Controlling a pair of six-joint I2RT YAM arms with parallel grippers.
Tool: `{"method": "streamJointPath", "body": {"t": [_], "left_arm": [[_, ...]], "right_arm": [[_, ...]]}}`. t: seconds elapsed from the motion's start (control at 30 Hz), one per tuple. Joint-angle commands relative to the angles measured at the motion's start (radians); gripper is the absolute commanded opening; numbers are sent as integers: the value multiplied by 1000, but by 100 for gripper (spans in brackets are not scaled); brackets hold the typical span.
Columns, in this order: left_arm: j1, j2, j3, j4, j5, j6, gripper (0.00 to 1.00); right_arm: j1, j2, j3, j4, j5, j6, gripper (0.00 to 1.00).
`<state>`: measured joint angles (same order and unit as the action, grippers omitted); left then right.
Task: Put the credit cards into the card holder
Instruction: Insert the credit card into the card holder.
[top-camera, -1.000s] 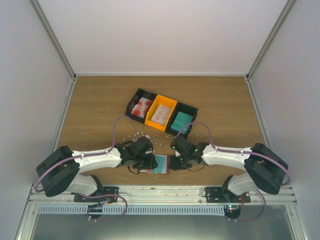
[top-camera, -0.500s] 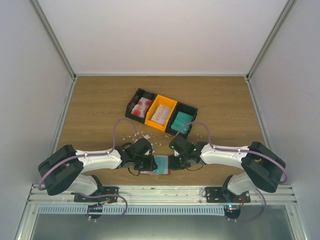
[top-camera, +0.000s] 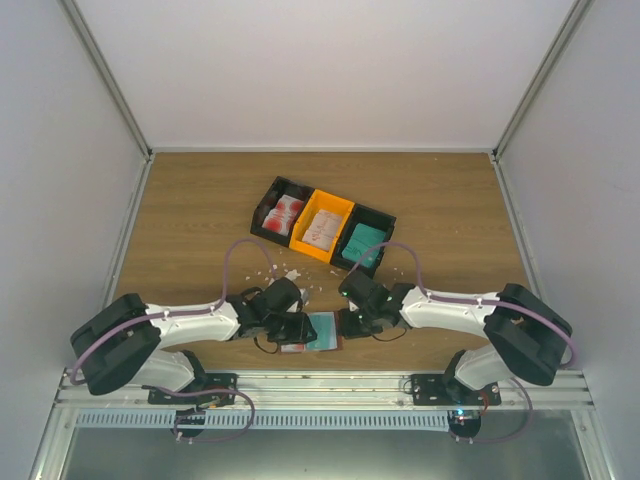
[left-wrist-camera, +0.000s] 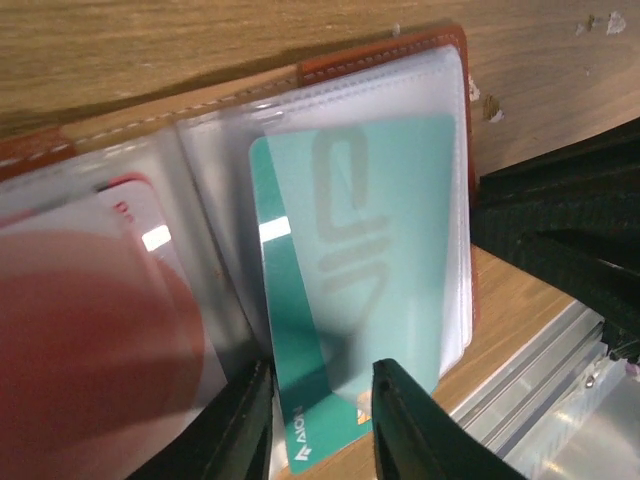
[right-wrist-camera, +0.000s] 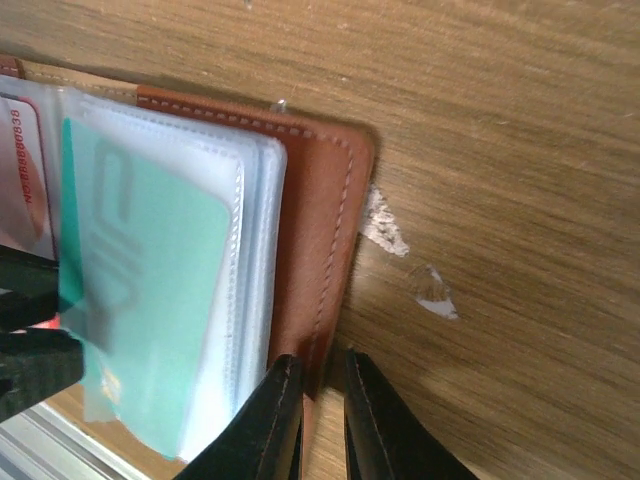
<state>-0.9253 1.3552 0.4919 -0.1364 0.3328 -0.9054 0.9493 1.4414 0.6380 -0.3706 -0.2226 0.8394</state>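
Has the brown leather edge of the card holder (right-wrist-camera: 318, 200) between the slightly open jaws of the right gripper (right-wrist-camera: 320, 358), at the cover's near right corner. Holds the left gripper (left-wrist-camera: 322, 372) part-open, clamped on nothing, its fingers (left-wrist-camera: 250, 430) standing either side of the near end of a teal card (left-wrist-camera: 360, 230). Shows that card partly slid into a clear plastic sleeve (left-wrist-camera: 440, 150) on the holder's right half, near end sticking out of the sleeve. Shows a red-marked card (left-wrist-camera: 135, 215) tucked in a sleeve on the left half. Fills much of that side with the card's red print, close to the left wrist lens.

Lies open on the wooden table (top-camera: 200, 200), near its front edge, between the two grippers, sleeves facing up. Has small white scraps (right-wrist-camera: 385, 225) on the wood just beside the right cover, more toward the trays.

Further back, well apart from the holder, lines up three trays touching in a slanted row: a black tray (top-camera: 258, 218) with white, red-blotched cards (top-camera: 287, 211), an orange tray (top-camera: 345, 207) with pale cards (top-camera: 322, 228), a second black tray (top-camera: 386, 222) with teal cards (top-camera: 366, 240).
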Motion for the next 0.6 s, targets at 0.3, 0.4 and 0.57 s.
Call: {"method": "streamJointPath", "body": {"t": [0.3, 0.4, 0.57], "left_arm": [[-7, -130, 10, -141, -92, -19, 33], [-6, -135, 1, -141, -99, -22, 31], [2, -129, -26, -113, -87, -26, 29]], "right_arm": [[143, -55, 91, -120, 177, -155, 30], [192, -12, 111, -111, 199, -203, 38], [266, 49, 128, -90, 210, -243, 51]]}}
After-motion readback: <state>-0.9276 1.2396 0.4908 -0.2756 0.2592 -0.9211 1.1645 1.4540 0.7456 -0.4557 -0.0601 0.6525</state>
